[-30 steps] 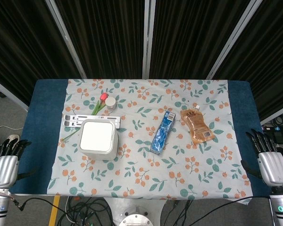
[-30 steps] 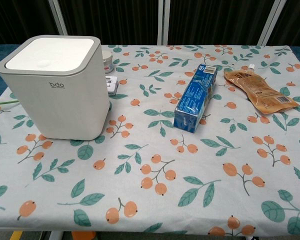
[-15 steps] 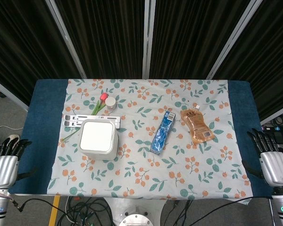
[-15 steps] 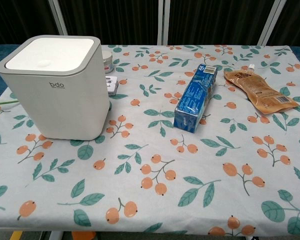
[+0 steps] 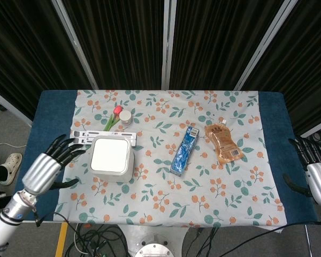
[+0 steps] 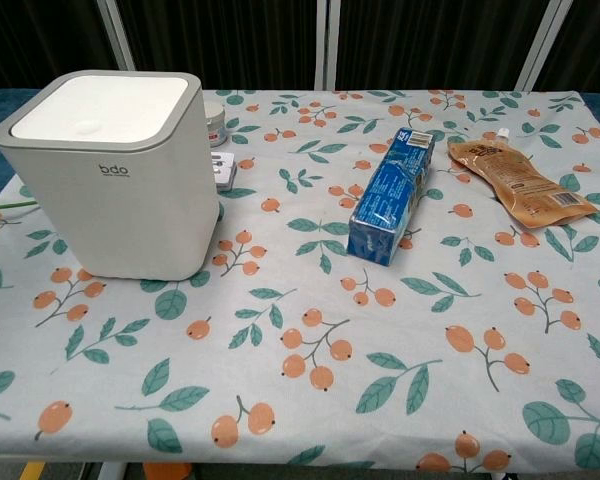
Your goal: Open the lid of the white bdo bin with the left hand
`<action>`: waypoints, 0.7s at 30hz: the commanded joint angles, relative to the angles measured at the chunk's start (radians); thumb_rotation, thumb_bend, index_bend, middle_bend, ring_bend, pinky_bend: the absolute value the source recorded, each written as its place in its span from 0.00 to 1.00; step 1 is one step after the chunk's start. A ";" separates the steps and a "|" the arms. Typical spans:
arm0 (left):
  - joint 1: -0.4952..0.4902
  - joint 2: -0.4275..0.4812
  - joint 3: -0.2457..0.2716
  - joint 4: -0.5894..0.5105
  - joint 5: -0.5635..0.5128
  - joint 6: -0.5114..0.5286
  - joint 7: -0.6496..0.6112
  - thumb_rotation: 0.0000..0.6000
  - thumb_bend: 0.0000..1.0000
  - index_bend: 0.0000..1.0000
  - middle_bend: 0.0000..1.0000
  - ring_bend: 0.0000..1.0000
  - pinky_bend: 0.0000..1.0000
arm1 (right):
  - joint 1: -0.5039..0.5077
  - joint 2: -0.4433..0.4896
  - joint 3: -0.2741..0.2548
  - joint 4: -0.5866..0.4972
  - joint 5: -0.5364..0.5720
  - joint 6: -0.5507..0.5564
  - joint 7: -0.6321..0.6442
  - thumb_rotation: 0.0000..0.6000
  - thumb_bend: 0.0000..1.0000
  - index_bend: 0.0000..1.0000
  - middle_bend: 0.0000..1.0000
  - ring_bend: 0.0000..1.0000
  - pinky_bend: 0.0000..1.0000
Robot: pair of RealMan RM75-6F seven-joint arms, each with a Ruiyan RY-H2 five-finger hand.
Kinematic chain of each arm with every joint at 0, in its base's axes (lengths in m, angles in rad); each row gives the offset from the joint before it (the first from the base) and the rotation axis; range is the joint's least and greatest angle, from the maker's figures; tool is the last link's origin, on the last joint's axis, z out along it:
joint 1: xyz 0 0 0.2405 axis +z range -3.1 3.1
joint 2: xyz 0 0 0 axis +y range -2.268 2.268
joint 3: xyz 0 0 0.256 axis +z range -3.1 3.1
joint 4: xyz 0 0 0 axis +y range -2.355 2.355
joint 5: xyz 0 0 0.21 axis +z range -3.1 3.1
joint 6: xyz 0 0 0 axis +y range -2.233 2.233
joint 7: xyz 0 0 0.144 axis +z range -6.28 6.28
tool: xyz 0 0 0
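From the head camera I see my left hand (image 5: 49, 166) at about 9 o'clock of the white bdo bin (image 5: 112, 158), just beside it and not touching, its dark fingers (image 5: 64, 146) spread wide and holding nothing, the tips pointing toward the bin's left wall. The bin stands upright on the left part of the floral tablecloth (image 5: 203, 198), and its flat white lid (image 5: 111, 154) lies closed; the chest camera shows the same lid (image 6: 103, 108) seated flush in the grey rim, with the bdo mark on the front wall.

At 12 o'clock of the bin, just beside its far edge, lies a white strip-like thing (image 5: 85, 137) I cannot identify. A red tulip (image 5: 116, 111) and a small white jar (image 5: 126, 116) sit beyond it, the flower's stem running down past the bin's left side.

At 3 o'clock of the bin, well apart, lies a blue toothpaste box (image 5: 184, 150), and further right a brown spouted pouch (image 5: 223, 142).

My right hand (image 5: 316, 174) hangs off the table's right edge, fingers apart and holding nothing.
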State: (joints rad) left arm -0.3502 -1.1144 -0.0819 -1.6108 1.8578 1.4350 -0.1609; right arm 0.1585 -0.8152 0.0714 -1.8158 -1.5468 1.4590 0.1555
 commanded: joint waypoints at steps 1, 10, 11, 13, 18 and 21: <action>-0.096 0.010 -0.015 -0.037 0.035 -0.096 -0.036 1.00 0.00 0.20 0.17 0.10 0.01 | 0.001 0.003 0.000 -0.005 0.000 -0.006 -0.001 1.00 0.22 0.00 0.00 0.00 0.00; -0.170 -0.002 0.010 -0.059 -0.034 -0.242 -0.009 1.00 0.00 0.20 0.18 0.10 0.01 | 0.001 -0.004 -0.001 0.001 -0.007 -0.014 0.001 1.00 0.22 0.00 0.00 0.00 0.00; -0.171 -0.003 0.014 -0.059 -0.040 -0.249 -0.008 1.00 0.00 0.20 0.18 0.10 0.01 | 0.002 -0.005 -0.001 0.001 -0.009 -0.016 0.002 1.00 0.22 0.00 0.00 0.00 0.00; -0.175 -0.003 0.024 -0.061 -0.052 -0.262 -0.004 1.00 0.00 0.20 0.18 0.10 0.01 | 0.002 -0.008 -0.001 0.004 -0.013 -0.016 0.005 1.00 0.22 0.00 0.00 0.00 0.00; -0.182 -0.009 0.046 -0.061 -0.061 -0.272 -0.015 1.00 0.00 0.20 0.18 0.10 0.01 | 0.002 -0.017 -0.002 0.016 -0.016 -0.018 0.016 1.00 0.22 0.00 0.00 0.00 0.00; -0.197 -0.018 0.056 -0.050 -0.067 -0.301 -0.001 1.00 0.00 0.20 0.21 0.10 0.01 | 0.001 -0.021 -0.003 0.023 -0.014 -0.019 0.022 1.00 0.22 0.00 0.00 0.00 0.00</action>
State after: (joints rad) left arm -0.5399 -1.1273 -0.0307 -1.6664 1.7947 1.1467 -0.1696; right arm 0.1599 -0.8360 0.0689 -1.7939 -1.5614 1.4399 0.1767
